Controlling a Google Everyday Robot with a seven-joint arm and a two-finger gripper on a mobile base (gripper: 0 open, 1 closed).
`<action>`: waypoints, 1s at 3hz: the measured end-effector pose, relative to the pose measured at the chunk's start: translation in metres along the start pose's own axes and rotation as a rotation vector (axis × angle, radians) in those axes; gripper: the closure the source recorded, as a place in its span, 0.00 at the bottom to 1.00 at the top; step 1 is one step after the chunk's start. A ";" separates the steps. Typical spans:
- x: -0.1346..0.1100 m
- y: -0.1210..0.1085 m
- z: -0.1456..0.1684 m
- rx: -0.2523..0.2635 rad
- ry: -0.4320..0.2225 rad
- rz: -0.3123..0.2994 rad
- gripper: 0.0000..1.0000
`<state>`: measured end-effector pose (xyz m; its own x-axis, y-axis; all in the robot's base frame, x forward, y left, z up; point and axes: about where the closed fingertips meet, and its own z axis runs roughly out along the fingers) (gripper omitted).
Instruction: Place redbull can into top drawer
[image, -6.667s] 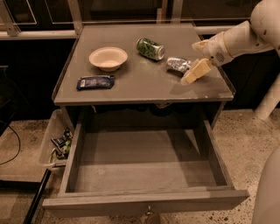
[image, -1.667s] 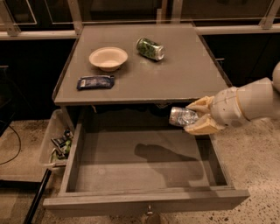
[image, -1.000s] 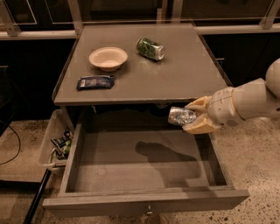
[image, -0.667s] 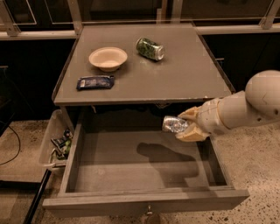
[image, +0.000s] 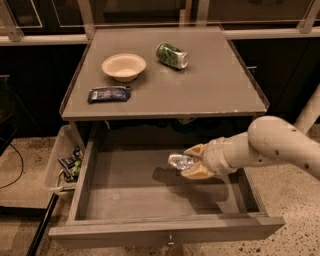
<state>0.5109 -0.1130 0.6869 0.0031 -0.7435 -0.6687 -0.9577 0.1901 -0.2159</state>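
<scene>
My gripper (image: 192, 161) reaches in from the right and is shut on the redbull can (image: 179, 161), a slim silvery can held on its side. It hangs low inside the open top drawer (image: 125, 197), above the flat grey bottom, right of the middle. The can's shadow lies on the drawer floor just below it. The drawer is pulled fully out, with its small knob (image: 170, 243) at the front. My pale arm (image: 272, 147) crosses the drawer's right wall.
On the grey tabletop (image: 210, 90) stand a cream bowl (image: 124, 66), a green-patterned can (image: 172, 55) on its side and a dark blue snack packet (image: 109, 93). A clear plastic bin (image: 62, 162) with small items hangs at the left of the drawer.
My gripper has carried the can from the tabletop down over the drawer. In the last second it has moved left and lower, into the drawer.
</scene>
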 end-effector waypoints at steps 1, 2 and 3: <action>0.011 0.011 0.038 -0.023 -0.061 0.000 1.00; 0.026 0.014 0.059 -0.020 -0.089 0.002 1.00; 0.027 0.014 0.061 -0.023 -0.091 0.003 0.82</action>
<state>0.5147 -0.0917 0.6221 0.0255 -0.6814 -0.7315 -0.9640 0.1770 -0.1985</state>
